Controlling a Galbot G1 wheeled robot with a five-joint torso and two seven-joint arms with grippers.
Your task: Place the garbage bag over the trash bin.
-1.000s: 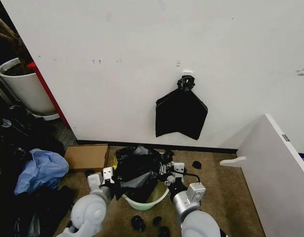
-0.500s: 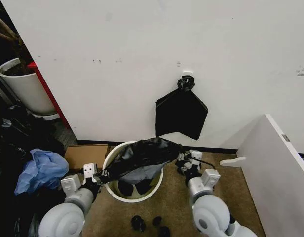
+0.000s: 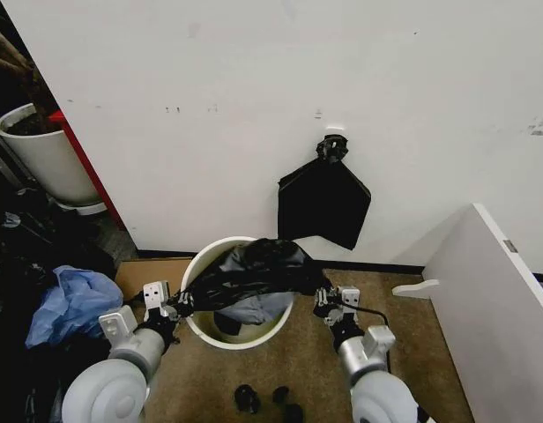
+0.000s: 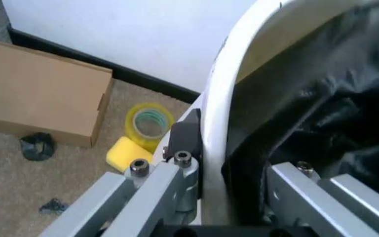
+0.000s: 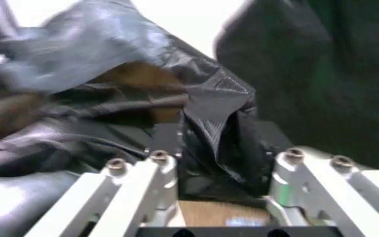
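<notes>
The trash bin (image 3: 194, 271), round and cream-white, stands on the floor close to the wall with its mouth facing up. The glossy black garbage bag (image 3: 258, 267) is stretched across that mouth, covering its far and right part. My left gripper (image 3: 178, 305) is shut on the bag's edge just outside the bin's left rim. In the left wrist view the rim (image 4: 219, 123) and the bag (image 4: 321, 113) lie between my left gripper's (image 4: 232, 182) fingers. My right gripper (image 3: 323, 300) is opening around a fold of the bag (image 5: 216, 123) at the bin's right side.
A flat black bundle (image 3: 323, 201) hangs on the wall behind the bin. A cardboard box (image 4: 38, 103), a tape roll (image 4: 148, 123) and a yellow sponge (image 4: 127, 153) lie left of the bin. A blue sack (image 3: 73, 300), a white planter (image 3: 47, 159), a white panel (image 3: 492, 291) and black scraps (image 3: 247, 398) are around.
Both grippers have spread apart and pulled the bunched bag open across the bin. The bin, earlier low between my arms, now sits nearer the wall with its mouth showing.
</notes>
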